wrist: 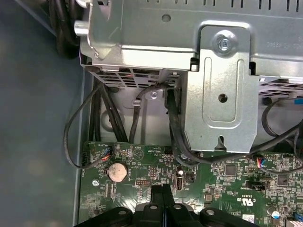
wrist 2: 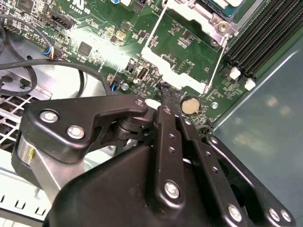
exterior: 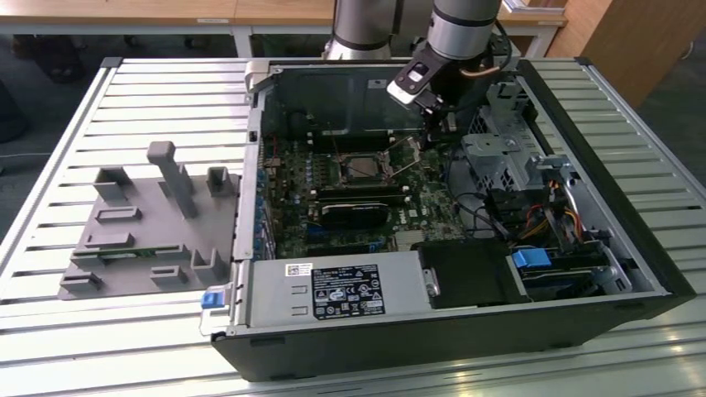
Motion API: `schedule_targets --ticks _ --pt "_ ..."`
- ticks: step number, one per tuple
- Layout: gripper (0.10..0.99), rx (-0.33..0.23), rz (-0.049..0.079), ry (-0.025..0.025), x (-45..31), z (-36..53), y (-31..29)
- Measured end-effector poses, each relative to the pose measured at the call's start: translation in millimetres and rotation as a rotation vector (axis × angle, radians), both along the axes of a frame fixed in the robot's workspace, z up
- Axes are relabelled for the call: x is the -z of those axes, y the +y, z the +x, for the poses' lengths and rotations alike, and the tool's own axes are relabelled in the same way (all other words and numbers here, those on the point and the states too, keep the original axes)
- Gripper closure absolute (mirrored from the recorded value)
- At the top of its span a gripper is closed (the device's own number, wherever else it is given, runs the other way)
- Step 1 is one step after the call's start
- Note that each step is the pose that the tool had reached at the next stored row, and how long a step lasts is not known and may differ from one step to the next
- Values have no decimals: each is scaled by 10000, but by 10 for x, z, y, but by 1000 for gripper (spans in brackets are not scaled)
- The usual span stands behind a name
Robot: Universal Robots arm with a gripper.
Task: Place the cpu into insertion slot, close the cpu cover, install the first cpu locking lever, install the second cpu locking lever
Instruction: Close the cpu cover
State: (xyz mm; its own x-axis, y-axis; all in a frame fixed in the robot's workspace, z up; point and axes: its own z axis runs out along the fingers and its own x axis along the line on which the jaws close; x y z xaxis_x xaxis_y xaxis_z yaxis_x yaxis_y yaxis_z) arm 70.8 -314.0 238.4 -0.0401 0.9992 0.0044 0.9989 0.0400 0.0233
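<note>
In the exterior view my gripper (exterior: 428, 141) reaches down into the open computer case, just to the exterior view's right of the insertion slot (exterior: 362, 169), a dark square with a silver rim on the green board. The second wrist view shows the cpu cover (wrist 2: 180, 78) swung open, the green board visible through its cut-out. Thin wire levers (wrist 2: 218, 61) run along its sides. A grey edge that may be the cpu (wrist 2: 221, 5) lies in the socket beyond it. My gripper (wrist 2: 165, 94) is shut with nothing between its fingers, its tip at the cover's free edge. The shut fingertips (wrist: 163, 194) also appear in the first wrist view.
A coin battery (wrist 2: 191, 105) sits beside the fingertips. Long black memory slots (wrist 2: 265, 42) flank the socket. A metal drive cage (wrist: 222, 94) with black cables (wrist: 173, 127) stands close to the arm. The power supply (exterior: 331, 289) fills the case's front. A grey fixture (exterior: 144, 231) lies on the slatted table.
</note>
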Motion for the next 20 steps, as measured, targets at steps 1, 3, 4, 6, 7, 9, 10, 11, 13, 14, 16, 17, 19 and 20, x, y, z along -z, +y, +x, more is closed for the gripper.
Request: schedule_targets --ticks 1,3,4,6,7,9,10,11,13,14,16,17,19,20 --pt "980 -1 -1 1 0 -1 0" --pt "980 0 0 0 0 -20 0" --pt "980 0 1 0 1 -26 0" --pt "980 0 2 0 1 -36 0" --pt "980 0 2 0 1 -38 0" --pt "980 -2 2 0 1 -38 0" --pt "980 -1 1 0 0 -38 0" --pt "980 0 2 0 1 -39 0" --pt "980 2 2 0 1 -42 0" --pt "980 1 1 0 1 -47 0" --pt "980 0 1 0 0 -64 1" --pt "980 1 2 0 1 -79 1" --pt "980 0 2 0 1 -112 0" --pt "980 0 1 0 1 -130 0"
